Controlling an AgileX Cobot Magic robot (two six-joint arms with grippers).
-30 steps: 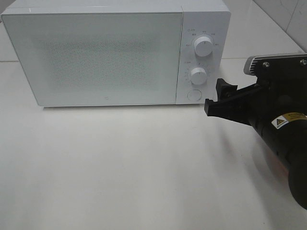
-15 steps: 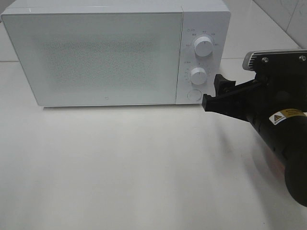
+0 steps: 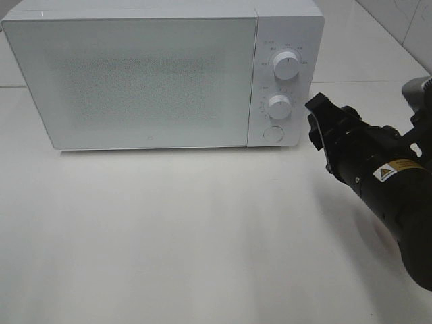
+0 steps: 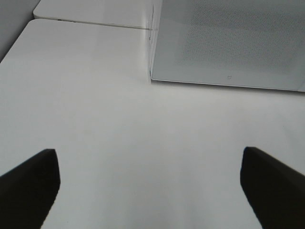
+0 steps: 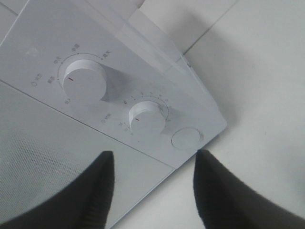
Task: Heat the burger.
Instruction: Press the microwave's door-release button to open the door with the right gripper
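hands are both holding nothing at this moment. right hand [image 3: 314, 120] is hovering just beside the control panel of the microwave [image 3: 135, 81], turned so its fingers are facing the lower knob [image 3: 279, 106] and the button [image 3: 273, 133] beneath it. the fingers are standing partly apart with nothing between them, a gap that looks suited to closing around a knob, so i am judging that it is lining up to set the dial rather than to pull the door [image 4: 228, 38]. upper knob [image 3: 286, 66] is sitting above its line of reach. left hand [image 4: 150, 157] is hanging fully spread over the bench [image 3: 202, 236], near the end of the door away from the knobs, touching nothing and seemingly parked out of the way. burger is not showing in any view. the door is sitting shut and its frosted pane is hiding the inside, so whether the burger is lying in there cannot be told. if it is, dialing the heat or time is looking like the step in hand.
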